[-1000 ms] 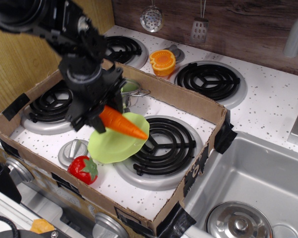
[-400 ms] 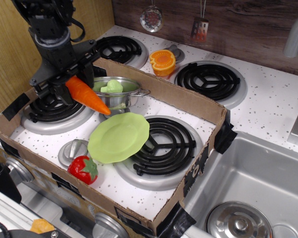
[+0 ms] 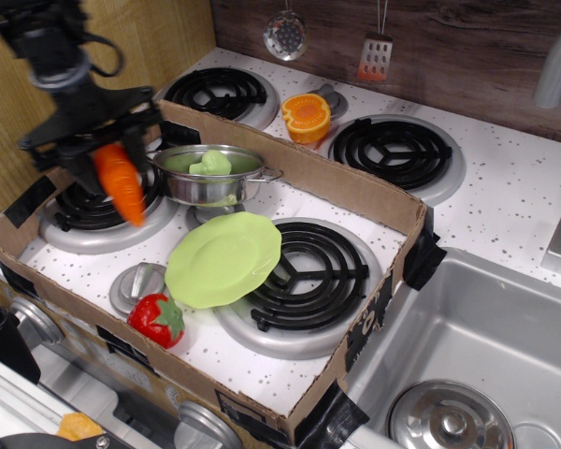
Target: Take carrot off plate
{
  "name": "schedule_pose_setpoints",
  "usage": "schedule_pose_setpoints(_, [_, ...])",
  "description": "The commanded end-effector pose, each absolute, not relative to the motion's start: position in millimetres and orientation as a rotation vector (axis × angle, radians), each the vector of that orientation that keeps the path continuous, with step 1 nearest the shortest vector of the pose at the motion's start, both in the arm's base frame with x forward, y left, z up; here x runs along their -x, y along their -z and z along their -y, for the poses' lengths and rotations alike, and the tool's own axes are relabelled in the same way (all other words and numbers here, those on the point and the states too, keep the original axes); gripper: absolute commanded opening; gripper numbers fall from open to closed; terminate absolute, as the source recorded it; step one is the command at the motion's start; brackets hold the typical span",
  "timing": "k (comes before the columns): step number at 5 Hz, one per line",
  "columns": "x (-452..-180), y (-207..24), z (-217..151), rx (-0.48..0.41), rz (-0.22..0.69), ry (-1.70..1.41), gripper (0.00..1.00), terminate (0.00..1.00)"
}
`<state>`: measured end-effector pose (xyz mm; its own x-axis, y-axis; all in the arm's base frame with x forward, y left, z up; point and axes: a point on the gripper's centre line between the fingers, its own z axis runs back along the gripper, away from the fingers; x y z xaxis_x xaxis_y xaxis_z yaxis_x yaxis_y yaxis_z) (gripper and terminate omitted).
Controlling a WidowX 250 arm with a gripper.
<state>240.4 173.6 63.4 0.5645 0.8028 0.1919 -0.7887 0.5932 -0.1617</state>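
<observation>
The carrot (image 3: 120,182) is bright orange and hangs tip-down in my black gripper (image 3: 103,150), which is shut on its upper end. It hangs over the front left burner (image 3: 98,220), left of the steel pot. Its green stem end is hidden by the gripper. The lime-green plate (image 3: 222,259) lies bare in the cardboard box, resting tilted on the edge of the front right burner (image 3: 304,271), well to the right of the carrot.
A steel pot (image 3: 210,175) with green contents stands beside the gripper. A red strawberry (image 3: 156,320) lies at the box's front left. A cardboard box wall (image 3: 355,192) surrounds the area. A halved orange (image 3: 306,116) sits behind it. The sink (image 3: 477,346) is to the right.
My gripper has carried the carrot up off the plate and leftwards past the pot to above the front left burner. The carrot has turned from slanting to near vertical.
</observation>
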Motion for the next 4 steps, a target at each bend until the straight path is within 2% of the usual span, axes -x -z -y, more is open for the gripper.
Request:
schedule_pose_setpoints(1, [-257,-64,-197,0.003,0.274,-0.582,0.0,0.0])
schedule_pose_setpoints(3, [-265,-53,-202,-0.131,0.302,-0.416,0.0,0.0])
schedule_pose_setpoints(4, [-272,-45,-198,-0.132,0.31,-0.345,0.0,0.0])
